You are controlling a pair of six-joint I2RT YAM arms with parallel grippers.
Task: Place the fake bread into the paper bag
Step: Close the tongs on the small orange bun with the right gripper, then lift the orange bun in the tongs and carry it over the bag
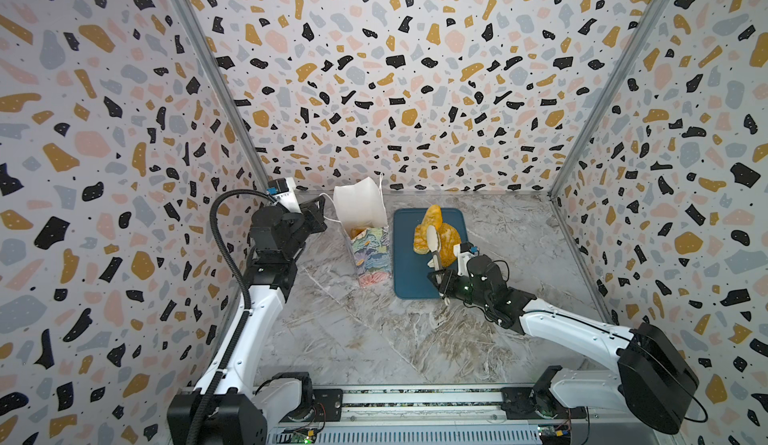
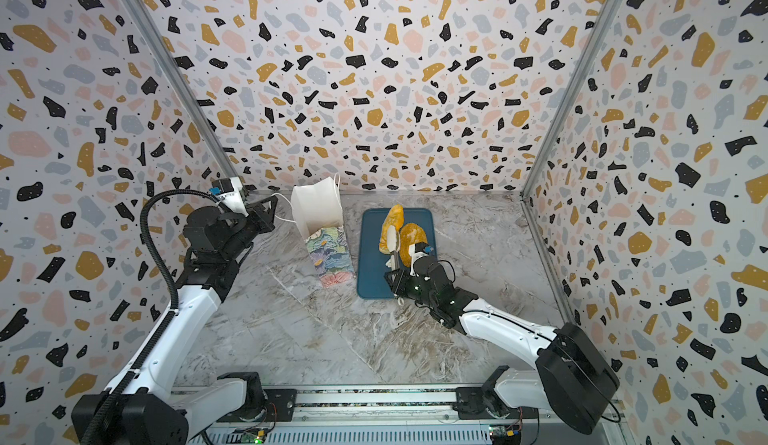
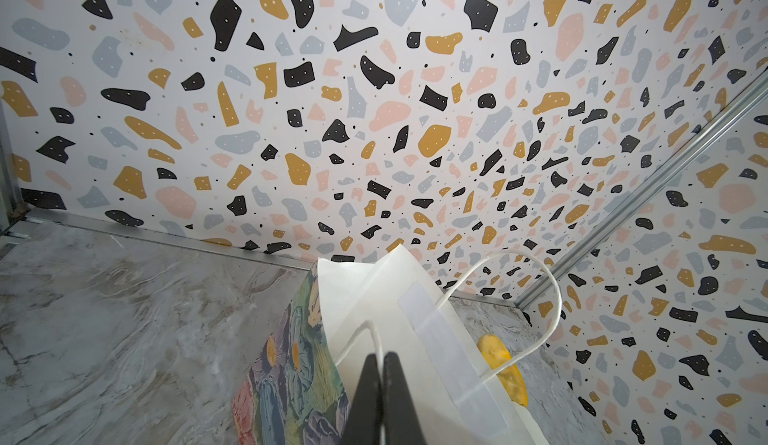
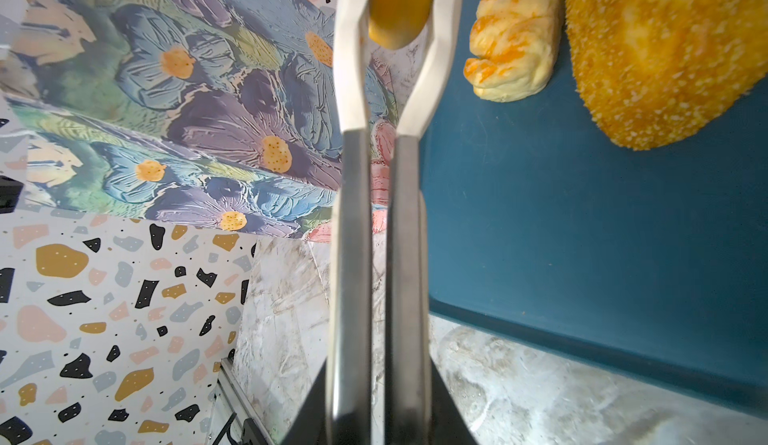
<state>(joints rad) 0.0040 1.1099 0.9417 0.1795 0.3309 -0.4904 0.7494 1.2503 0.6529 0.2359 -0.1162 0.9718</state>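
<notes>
The paper bag (image 1: 371,258) (image 2: 332,256) stands upright left of the tray, its white mouth open; something orange shows inside it (image 1: 357,231). My left gripper (image 1: 322,211) (image 3: 380,357) is shut on the bag's thin white cord handle (image 3: 373,333). My right gripper (image 1: 440,281) (image 4: 380,401) is shut on metal tongs (image 1: 434,256) (image 4: 353,181), whose tips pinch a golden-brown piece of fake bread (image 4: 399,6). On the tray lie a plaited pastry (image 1: 431,219) (image 4: 515,48) and a seeded oval loaf (image 1: 452,242) (image 4: 665,48).
The dark-blue tray (image 1: 409,272) (image 2: 370,276) (image 4: 582,235) lies flat on the marble table, right of the bag. Patterned walls close in the back and both sides, and the left gripper is near the back-left corner.
</notes>
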